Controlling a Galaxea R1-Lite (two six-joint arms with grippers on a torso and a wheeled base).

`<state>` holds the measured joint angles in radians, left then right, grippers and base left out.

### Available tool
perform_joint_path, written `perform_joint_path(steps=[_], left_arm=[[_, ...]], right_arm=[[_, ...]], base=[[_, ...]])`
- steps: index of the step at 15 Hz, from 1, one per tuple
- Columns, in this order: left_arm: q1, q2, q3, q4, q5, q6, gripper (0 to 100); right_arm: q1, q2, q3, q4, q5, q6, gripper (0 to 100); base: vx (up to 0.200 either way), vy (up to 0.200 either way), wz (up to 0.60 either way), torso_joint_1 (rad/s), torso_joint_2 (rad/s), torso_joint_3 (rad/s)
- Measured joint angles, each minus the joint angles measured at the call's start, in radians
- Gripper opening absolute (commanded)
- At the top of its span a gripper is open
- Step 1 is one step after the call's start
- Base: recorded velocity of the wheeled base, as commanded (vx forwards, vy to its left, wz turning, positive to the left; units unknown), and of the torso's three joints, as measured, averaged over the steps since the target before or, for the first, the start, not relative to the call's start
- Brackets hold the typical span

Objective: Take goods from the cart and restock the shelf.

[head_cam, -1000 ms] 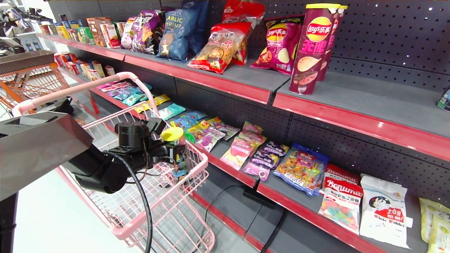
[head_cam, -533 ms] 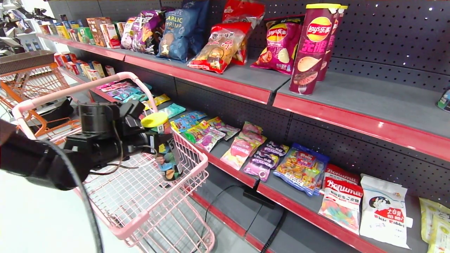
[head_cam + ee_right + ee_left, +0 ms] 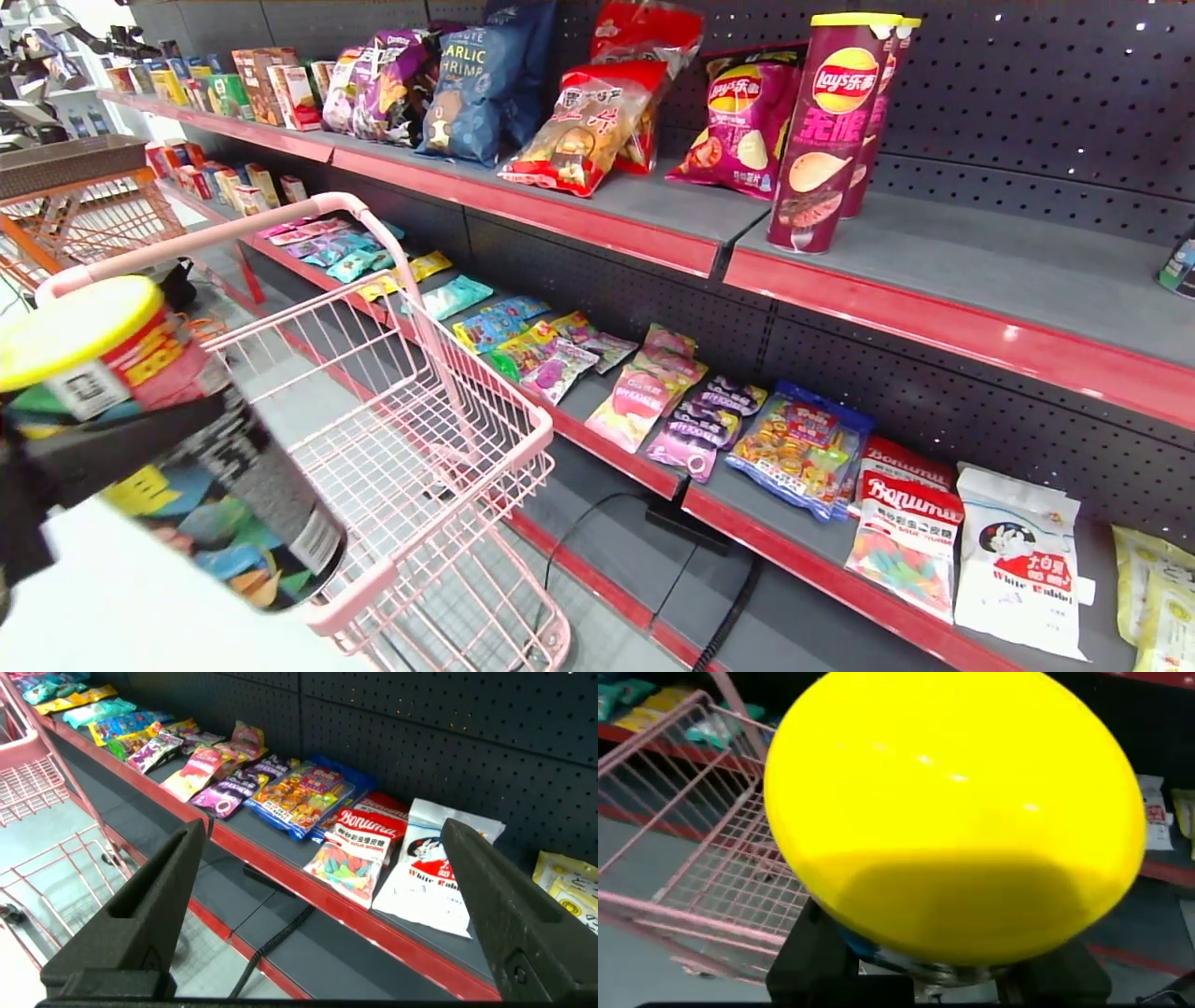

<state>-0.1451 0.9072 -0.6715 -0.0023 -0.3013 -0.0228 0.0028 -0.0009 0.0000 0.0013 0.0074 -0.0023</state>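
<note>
- Left gripper (image 3: 934,969) is clamped on the chip can (image 3: 187,467) — dark fingers press either side of it, just under the yellow lid (image 3: 952,812).
- The can hangs tilted in the air, close to the head camera, at the near left corner of the pink cart (image 3: 523,431).
- Right gripper (image 3: 322,835) is spread wide, poised in front of the lower shelf (image 3: 616,451) and its candy bags (image 3: 299,789).
- Two purple chip cans (image 3: 826,131) stand upright on the upper shelf (image 3: 980,252) — grey board beside them.

Snack bags (image 3: 579,126), chip canisters (image 3: 826,131) on shelf (image 3: 980,252)
</note>
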Motion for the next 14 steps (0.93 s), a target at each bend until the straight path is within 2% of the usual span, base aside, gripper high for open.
perform_joint_path(steps=[2,6,8,14], left_arm=[[0.004,-0.22,0.058,0.106,0.077,0.016,0],[0.01,-0.531,0.171,0.218,0.208,0.066,0],[0.01,-0.616,0.196,0.24,0.218,0.083,0],[0.01,-0.716,0.226,0.235,0.221,0.092,0]], right_arm=[[0.0,0.0,0.0,-0.001,0.0,0.0,100],[0.0,0.0,0.0,-0.001,0.0,0.0,100],[0.0,0.0,0.0,-0.001,0.0,0.0,100],[0.0,0.0,0.0,-0.001,0.0,0.0,100]], base=[[0.0,0.0,0.0,0.124,-0.38,-0.256],[0.0,0.0,0.0,0.182,-0.51,-0.323],[0.0,0.0,0.0,0.215,-0.56,-0.356],[0.0,0.0,0.0,0.231,-0.57,-0.346]])
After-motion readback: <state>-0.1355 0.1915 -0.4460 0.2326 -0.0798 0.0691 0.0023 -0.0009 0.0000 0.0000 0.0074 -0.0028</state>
